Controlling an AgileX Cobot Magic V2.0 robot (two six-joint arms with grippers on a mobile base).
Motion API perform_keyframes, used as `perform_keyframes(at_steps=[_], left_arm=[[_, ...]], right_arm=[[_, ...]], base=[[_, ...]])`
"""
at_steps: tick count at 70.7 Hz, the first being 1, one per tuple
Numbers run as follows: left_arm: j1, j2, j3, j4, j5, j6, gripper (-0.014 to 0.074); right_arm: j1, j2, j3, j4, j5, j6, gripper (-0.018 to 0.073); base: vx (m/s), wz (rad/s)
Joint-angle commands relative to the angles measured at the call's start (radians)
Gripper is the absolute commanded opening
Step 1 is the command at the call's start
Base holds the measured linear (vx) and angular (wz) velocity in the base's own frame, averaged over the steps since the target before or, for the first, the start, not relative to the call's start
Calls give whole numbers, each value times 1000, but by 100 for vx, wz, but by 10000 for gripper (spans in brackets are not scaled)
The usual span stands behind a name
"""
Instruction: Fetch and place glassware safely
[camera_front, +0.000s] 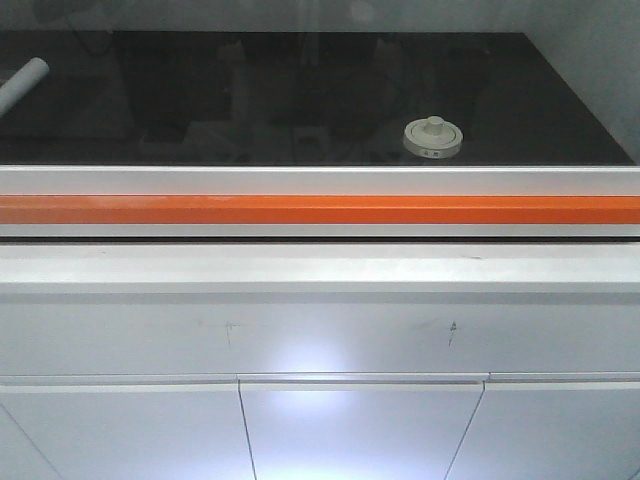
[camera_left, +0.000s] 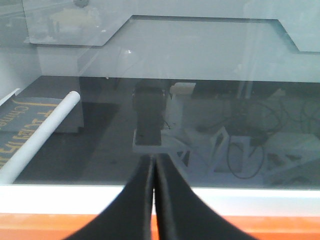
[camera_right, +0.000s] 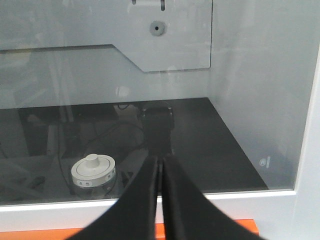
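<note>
The glass jar with its cream-white lid and central knob stands on the black surface behind a glass pane, right of centre near the front edge. It also shows in the right wrist view, to the left of my right gripper, which is shut and empty on the near side of the pane. My left gripper is shut and empty, facing the pane with no jar in its view. Neither gripper shows in the front view.
A white frame and an orange bar run across in front of the glass. A white roll lies at the left on the black surface. White cabinet fronts are below. A grey wall closes the right side.
</note>
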Motion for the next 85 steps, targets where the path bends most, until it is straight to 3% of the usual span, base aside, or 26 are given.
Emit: perform_keyframes(at_steps=[1,13,33,63,85], left_arm=[[2,-5,45,2,-185,14,-7],[2,-5,214,2,-398,57,-7],[2,38,423,1,-674,57,-7],[2,165,443,2,-832,53,-7],[2,165,443,2,-846,53,-7]], right_arm=[[-5,9,72,-8,-230,-6,-3],[-5,48,245,-14,-435,-9,-3],[-5,145,361,-66,-596,-9,-3],[-5,402,361,-66,-836,-33,-3],[-5,547,360,-67,-929,-90,-3]], base=[[0,0],[0,0],[0,0],[0,0],[0,0]])
